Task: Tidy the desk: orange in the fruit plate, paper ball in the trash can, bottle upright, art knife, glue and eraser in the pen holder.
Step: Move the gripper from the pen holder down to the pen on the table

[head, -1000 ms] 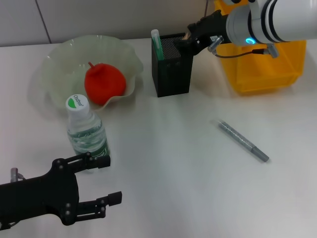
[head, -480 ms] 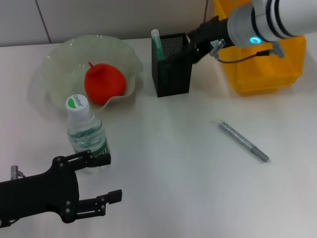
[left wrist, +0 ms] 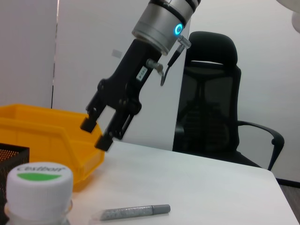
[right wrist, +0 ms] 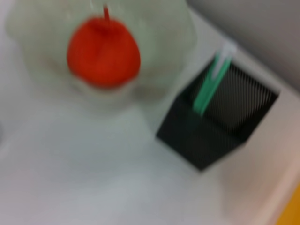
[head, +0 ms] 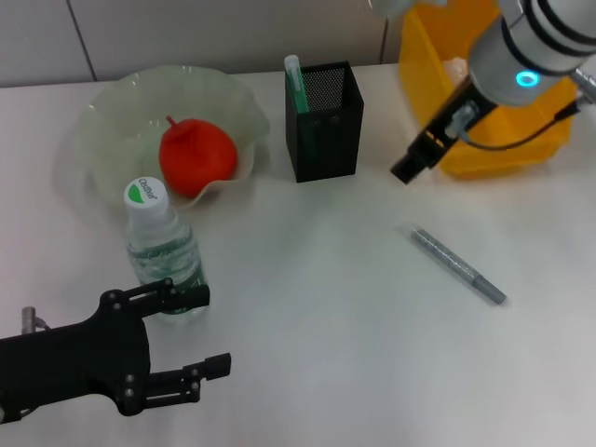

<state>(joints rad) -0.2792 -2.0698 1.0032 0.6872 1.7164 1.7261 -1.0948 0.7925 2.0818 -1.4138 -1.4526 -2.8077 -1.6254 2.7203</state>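
**Right gripper in the air between pen holder and yellow bin, empty; left gripper low by the bottle**

Nearest the robot, left gripper (head: 200,335) sits low over the white desk (head: 317,307), fingers spread wide, holding nothing. Its upper finger is just in front of the bottle's base; contact cannot be told. Bottle (head: 160,250) stands upright, white cap with a green mark, cap also showing in the left wrist view (left wrist: 40,180).

Further right, the grey art knife (head: 458,264) lies flat on the desk, slanted, well apart from everything else; seen too in the left wrist view (left wrist: 136,212).

Mid-depth, right gripper (head: 407,169) hangs above the desk, pointing down, between the pen holder and the yellow bin. Left wrist view shows its fingers (left wrist: 87,123) parted with nothing between them.

Farther back, black mesh pen holder (head: 323,121) stands upright with a green-and-white stick (head: 296,82) in its left corner. Left of it, the red-orange fruit (head: 196,155) lies in the pale scalloped fruit plate (head: 102,121). Yellow bin (head: 494,140) at the far right, behind the right arm. Eraser: not seen; paper ball: in the yellow bin.
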